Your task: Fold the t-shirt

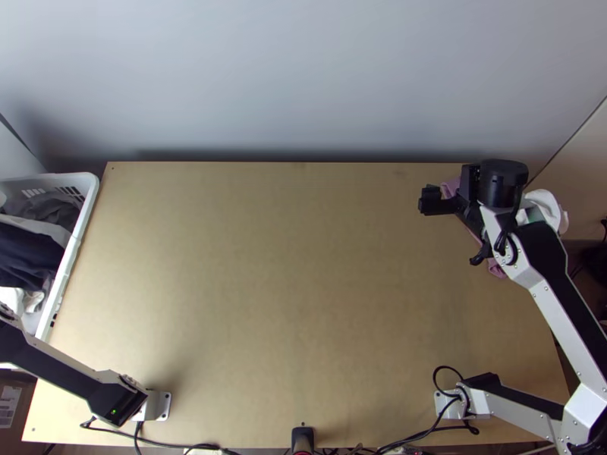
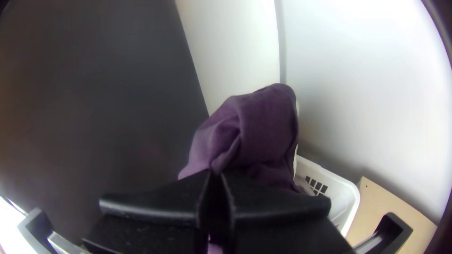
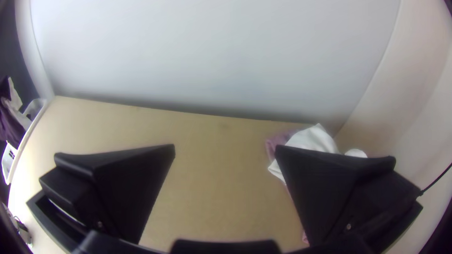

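Note:
In the top view my right gripper point(image 1: 463, 203) is above the table's back right part, over a pinkish cloth pile. In the right wrist view my right gripper point(image 3: 226, 153) stands open, its fingers wide apart with nothing between them. My left gripper point(image 2: 215, 188) is shut on a purple cloth point(image 2: 268, 127) in the left wrist view. That cloth is bunched and bulges past the fingertips, partly hidden by them; its shape as a shirt cannot be told. At the far left in the right wrist view, purple cloth point(image 3: 10, 124) hangs by the basket.
A white basket point(image 1: 82, 220) with dark, grey and white clothes stands off the table's left edge. Pink cloth point(image 1: 495, 268) and white cloth point(image 1: 548, 206) lie at the table's right side, partly under my right arm. A wall rises behind the bare wooden table point(image 1: 288, 288).

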Controlling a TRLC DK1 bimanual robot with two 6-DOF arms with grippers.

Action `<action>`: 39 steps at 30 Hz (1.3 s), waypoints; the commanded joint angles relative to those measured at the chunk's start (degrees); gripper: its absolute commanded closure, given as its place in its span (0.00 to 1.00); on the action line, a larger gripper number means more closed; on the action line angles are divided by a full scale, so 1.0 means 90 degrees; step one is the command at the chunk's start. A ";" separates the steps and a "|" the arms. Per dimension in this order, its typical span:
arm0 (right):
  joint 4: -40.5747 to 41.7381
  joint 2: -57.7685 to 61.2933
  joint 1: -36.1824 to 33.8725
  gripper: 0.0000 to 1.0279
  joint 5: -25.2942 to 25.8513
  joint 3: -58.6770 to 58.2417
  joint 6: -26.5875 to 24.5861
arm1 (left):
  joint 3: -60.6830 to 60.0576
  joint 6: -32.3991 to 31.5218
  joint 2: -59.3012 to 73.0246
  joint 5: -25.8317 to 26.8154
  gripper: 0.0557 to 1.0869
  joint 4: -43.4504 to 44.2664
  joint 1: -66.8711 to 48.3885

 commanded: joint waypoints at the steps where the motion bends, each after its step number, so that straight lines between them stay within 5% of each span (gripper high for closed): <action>1: 0.0015 -0.0071 0.0005 0.04 0.0008 -0.0037 -0.0029 | 0.0006 -0.0041 -0.0415 -0.0034 0.96 -0.0256 -0.0017; 15: 0.0093 -0.0179 0.0024 0.04 -0.0002 -0.0173 0.0000 | 0.0065 -0.0764 -0.1323 -0.0004 0.96 -0.0402 -0.0242; 26: 0.0122 -0.0257 0.0054 0.04 -0.0002 -0.0447 0.0020 | -0.0091 -0.1555 -0.1528 0.0337 0.96 -0.2102 -0.0486; 39: 0.0142 -0.0296 0.0073 0.04 -0.0002 -0.0662 0.0039 | -0.0072 -0.2395 -0.1997 0.1695 0.96 -0.2902 -0.0613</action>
